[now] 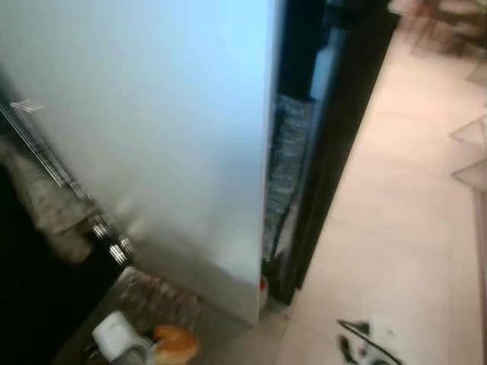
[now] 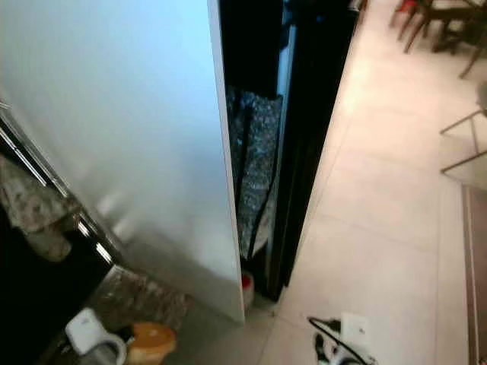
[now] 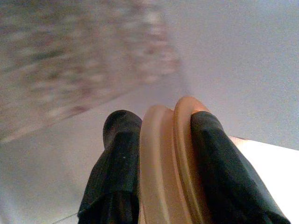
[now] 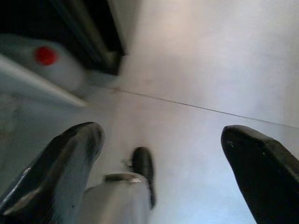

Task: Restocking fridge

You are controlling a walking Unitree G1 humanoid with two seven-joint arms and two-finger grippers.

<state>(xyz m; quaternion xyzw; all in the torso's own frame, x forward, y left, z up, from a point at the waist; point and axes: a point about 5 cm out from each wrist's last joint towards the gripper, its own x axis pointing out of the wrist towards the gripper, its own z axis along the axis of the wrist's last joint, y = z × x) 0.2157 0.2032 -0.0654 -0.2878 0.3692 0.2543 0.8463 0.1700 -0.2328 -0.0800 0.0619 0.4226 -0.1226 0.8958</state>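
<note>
A tall white fridge panel [image 1: 167,137] fills the left half of the blurred head views, with a dark gap [image 2: 255,175] and a black panel [image 1: 335,129] to its right. Low on the left, my left gripper [image 3: 163,121] is shut on a tan-orange ridged object [image 3: 163,168], which is also seen as an orange blob [image 1: 176,344] beside the white wrist [image 1: 118,334]. My right gripper [image 4: 163,135] hangs open over the pale floor with nothing between its fingers, and its arm [image 1: 365,342] shows at the bottom right. A small white bottle with a red cap [image 4: 46,58] stands at the fridge's foot.
A mottled cloth [image 1: 46,205] hangs by a metal rail [image 1: 46,160] at the far left, against a dark area. Mottled, speckled material [image 2: 255,160] shows in the gap. Pale tiled floor [image 2: 380,228] stretches to the right. Chair legs [image 2: 434,23] and a thin-legged metal chair stand at the far right.
</note>
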